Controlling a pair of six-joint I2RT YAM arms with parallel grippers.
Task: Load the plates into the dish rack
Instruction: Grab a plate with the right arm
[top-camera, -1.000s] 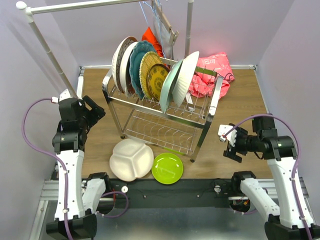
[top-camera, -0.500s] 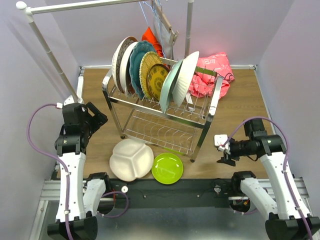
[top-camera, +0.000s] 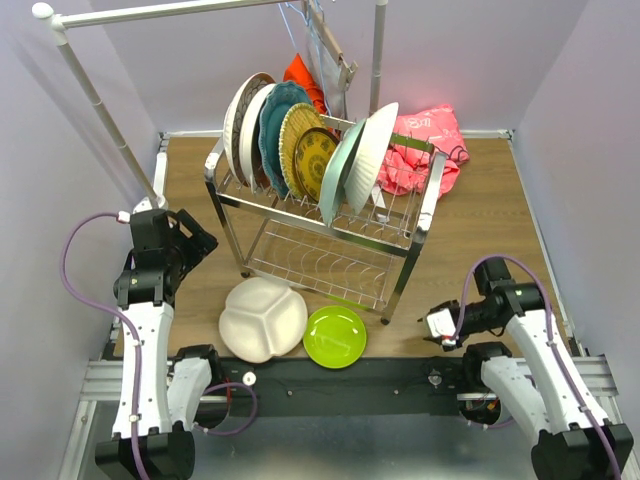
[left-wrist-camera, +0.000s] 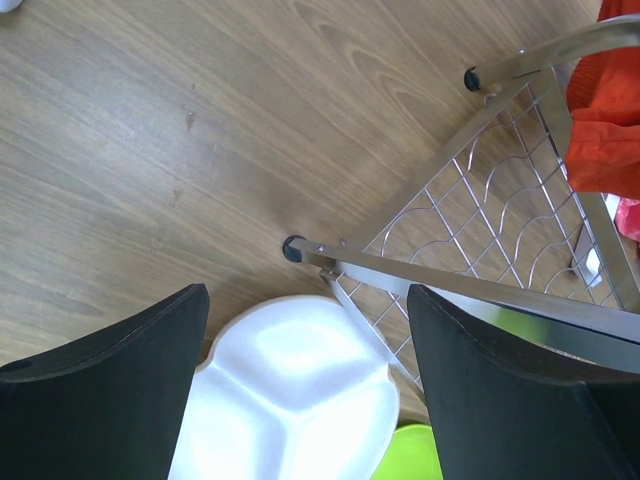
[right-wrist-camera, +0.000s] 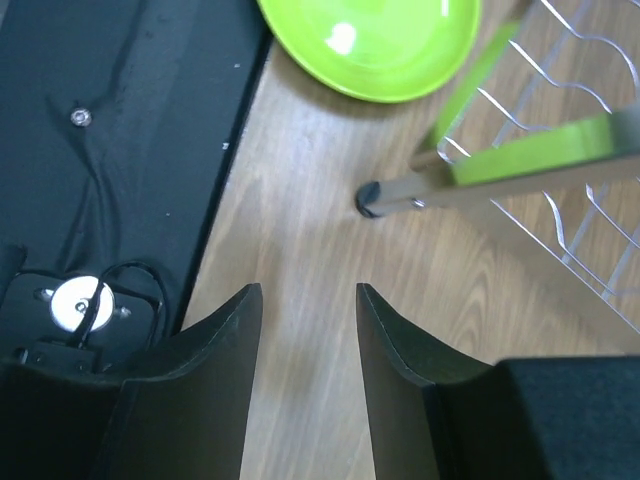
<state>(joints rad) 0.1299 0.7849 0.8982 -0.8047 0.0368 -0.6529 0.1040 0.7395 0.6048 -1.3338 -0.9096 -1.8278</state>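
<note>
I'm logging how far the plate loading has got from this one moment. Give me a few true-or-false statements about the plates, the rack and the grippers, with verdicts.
1. The white divided round plate lies flat on the wooden table, outside the shiny steel wire dish rack. True.
2. The lime green round plate stands in the rack's upper tier. False: it lies on the table beside the white divided plate, in front of the rack.
3. The left gripper is shut on a plate. False: it is open and holds nothing.
4. Several plates, the teal plate among them, stand on edge in the upper tier. True.
5. The right gripper is open and empty. True.
</note>
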